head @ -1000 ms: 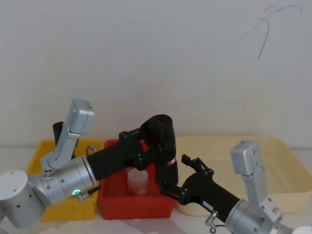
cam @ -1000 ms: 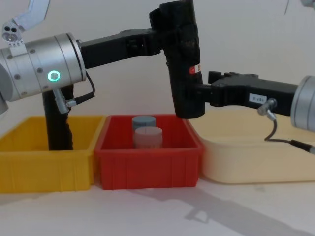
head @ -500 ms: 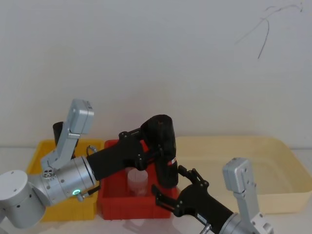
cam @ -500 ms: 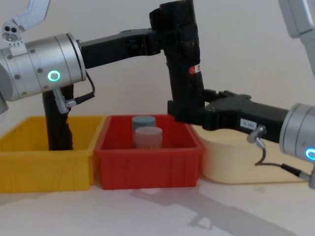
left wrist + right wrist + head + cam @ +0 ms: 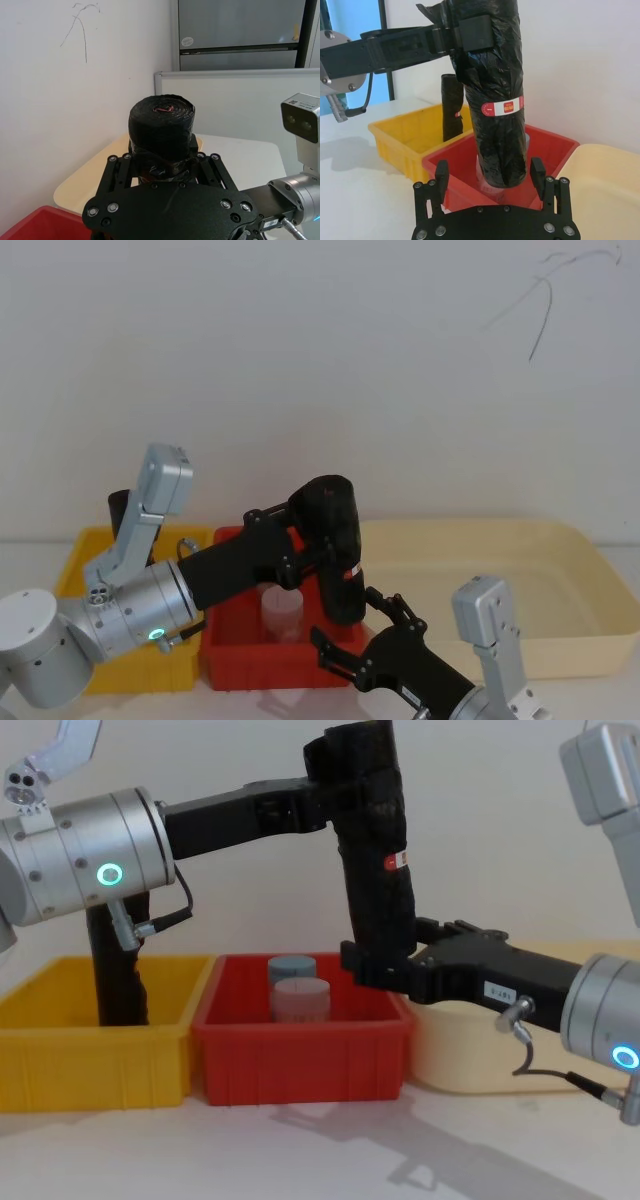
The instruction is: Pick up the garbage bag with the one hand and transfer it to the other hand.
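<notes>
The garbage bag (image 5: pixel 372 840), a long black roll with a red-and-white label, hangs upright over the red bin (image 5: pixel 300 1060). My left gripper (image 5: pixel 340 780) is shut on its upper part, seen from behind in the left wrist view with the garbage bag (image 5: pixel 161 120) between the fingers. My right gripper (image 5: pixel 400 955), with a white sticker, stands open at the roll's lower end. In the right wrist view its two fingertips (image 5: pixel 441 172) flank the bottom of the garbage bag (image 5: pixel 495 100) with gaps on both sides. From the head I see the bag (image 5: pixel 335 550), the right gripper (image 5: pixel 362 630) below it.
A yellow bin (image 5: pixel 90 1050) at the left holds a second black roll (image 5: pixel 115 970) standing upright. Two small cylinders (image 5: pixel 300 995) stand in the red bin. A cream tray (image 5: pixel 500 1065) lies at the right, under the right arm.
My right gripper has dropped from the roll's label height to its lower end and shifted toward me. The left arm and the bag have stayed still.
</notes>
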